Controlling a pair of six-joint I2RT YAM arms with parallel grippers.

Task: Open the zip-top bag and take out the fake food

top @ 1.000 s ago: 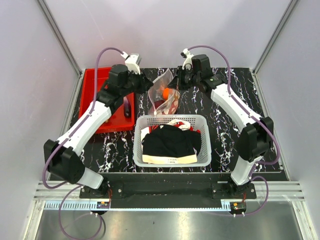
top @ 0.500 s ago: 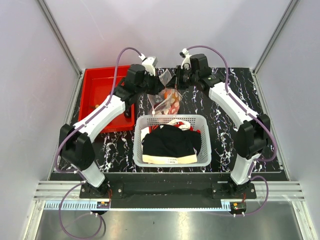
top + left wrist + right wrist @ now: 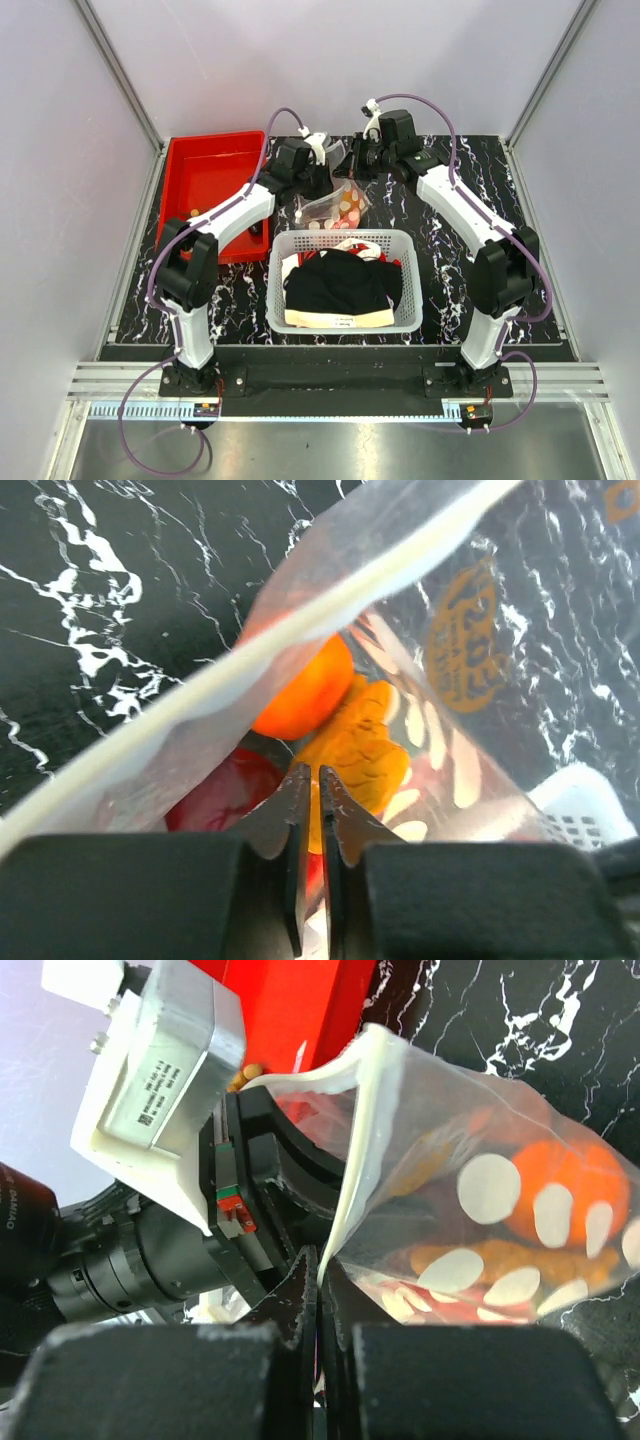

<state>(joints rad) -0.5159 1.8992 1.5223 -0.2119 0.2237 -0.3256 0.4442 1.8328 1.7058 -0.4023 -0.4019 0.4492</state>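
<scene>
The zip-top bag hangs between my two grippers behind the basket, its clear film printed with pale discs. Inside it I see fake food: an orange fruit, a yellow-orange piece and a dark red fruit. My right gripper is shut on the white zip strip at the bag's mouth. My left gripper has its jaws shut on nothing, reaching into the bag's open mouth.
A red bin stands at the back left with a few small tan balls in it. A white mesh basket holding black and white clothes sits just in front of the bag. Metal frame posts stand at the back corners.
My left arm has swung right from over the red bin to the bag's mouth and closed there. The bag still hangs from my right gripper. My right gripper has stayed put.
</scene>
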